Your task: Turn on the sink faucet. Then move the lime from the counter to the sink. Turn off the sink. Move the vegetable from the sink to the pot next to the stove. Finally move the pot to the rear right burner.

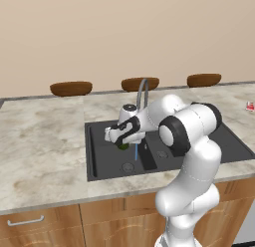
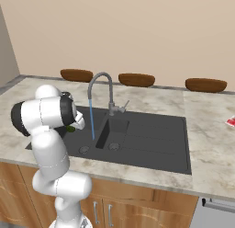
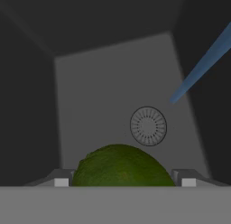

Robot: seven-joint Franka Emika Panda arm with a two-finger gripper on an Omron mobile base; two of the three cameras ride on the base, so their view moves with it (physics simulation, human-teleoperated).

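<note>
My gripper [image 1: 121, 141] hangs over the left basin of the dark sink [image 1: 99, 161], shut on the lime [image 1: 122, 146], a small dark green ball. In the hand view the lime [image 3: 122, 166] sits between the two fingertips, above the basin floor and its round drain [image 3: 148, 126]. The grey gooseneck sink faucet [image 1: 143, 91] stands behind the sink, and a thin blue stream of water [image 2: 92, 121] runs from its spout into the basin just right of the lime. From the right, the lime [image 2: 70, 128] peeks out beside my arm. The pot and stove are out of view.
Three brown oval stool tops line the back of the marbled counter [image 1: 45, 136]. A small red item [image 2: 231, 121] lies on the counter far right of the sink. A divider [image 2: 103, 130] separates the two basins.
</note>
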